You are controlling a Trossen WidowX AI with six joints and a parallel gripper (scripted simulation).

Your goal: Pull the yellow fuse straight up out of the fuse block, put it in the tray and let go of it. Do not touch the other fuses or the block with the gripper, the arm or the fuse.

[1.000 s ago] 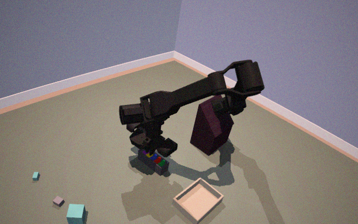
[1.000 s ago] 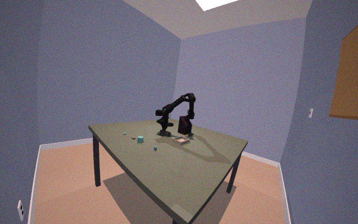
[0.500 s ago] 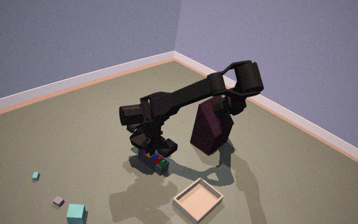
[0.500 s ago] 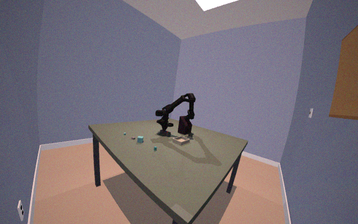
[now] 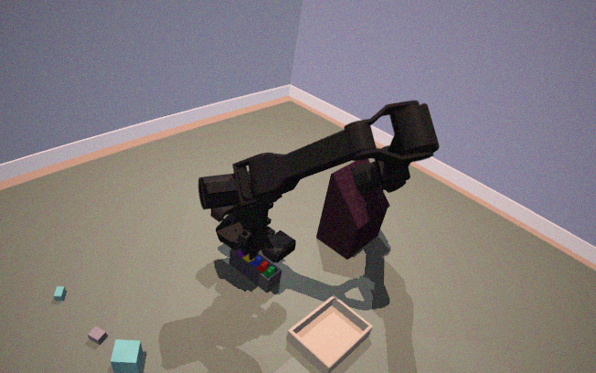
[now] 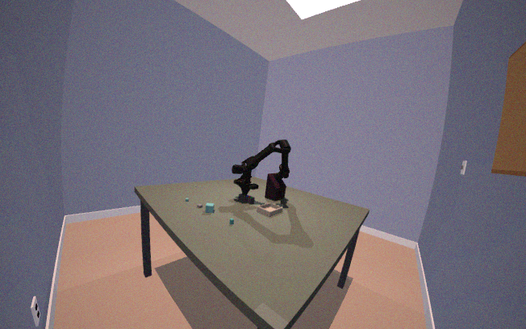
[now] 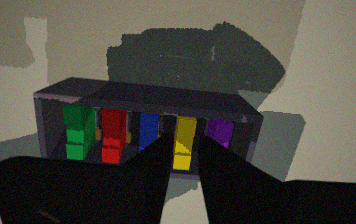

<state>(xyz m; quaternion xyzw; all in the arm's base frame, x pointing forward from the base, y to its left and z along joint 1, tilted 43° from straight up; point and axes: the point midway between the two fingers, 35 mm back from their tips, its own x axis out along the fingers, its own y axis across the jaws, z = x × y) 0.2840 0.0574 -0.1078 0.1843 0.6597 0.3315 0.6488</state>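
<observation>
Above the dark fuse block (image 7: 150, 107), the black gripper (image 7: 181, 150) is being lowered, jaws narrow and empty, around the yellow fuse (image 7: 183, 142); blue fuse (image 7: 148, 131) and purple fuse (image 7: 220, 132) are being avoided.

Five fuses (image 7: 148, 131), one tray (image 5: 329, 331), four cubes (image 5: 126, 355).

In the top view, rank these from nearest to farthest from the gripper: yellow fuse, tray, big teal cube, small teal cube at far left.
1. Yellow fuse, directly beneath the gripper, in the fuse block.
2. Tray, toward the lower right of the gripper.
3. Big teal cube, lower left near the bottom edge.
4. Small teal cube, far left.
</observation>
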